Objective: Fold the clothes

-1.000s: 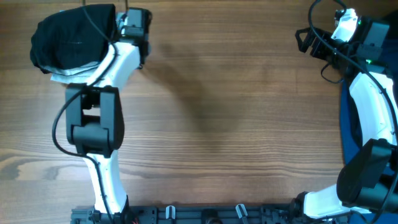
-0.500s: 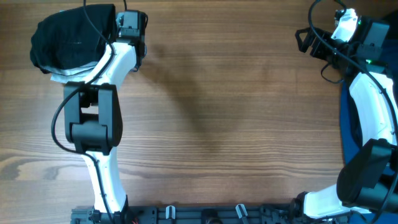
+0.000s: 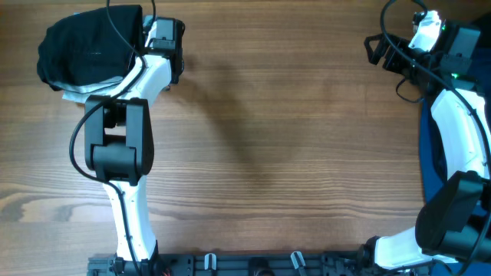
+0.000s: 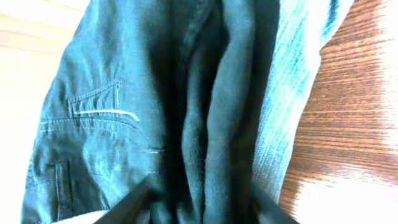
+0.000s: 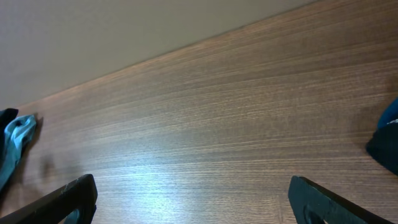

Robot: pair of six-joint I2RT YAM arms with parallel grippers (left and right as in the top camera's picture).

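We see the black soft fabric garment [image 3: 86,47] heaped in a rounded, crumpled mound at the far left corner of the brown wood-grain table [image 3: 291,153]. It lies on a flat pale cloth [image 3: 77,94] whose edge shows beneath it. In the left wrist view the garment [image 4: 217,112] gathers into long, soft folds. One panel beside them has a tighter weave, with stitched seams and a narrow pocket slit.

The left arm stretches forward from its base with the elbow bent, and the left gripper [image 3: 143,34] meets the garment's right edge. Its two dark fingers [image 4: 134,202] stand apart with a thick fold of the fabric between them. We cannot tell whether they press it or merely straddle it.

The right arm rises along the right side, over a dark blue fabric heap [image 3: 424,146]. The right gripper [image 5: 191,183] sits near the far right corner above bare wood, its fingers [image 5: 68,198] spread wide and grasping nothing.
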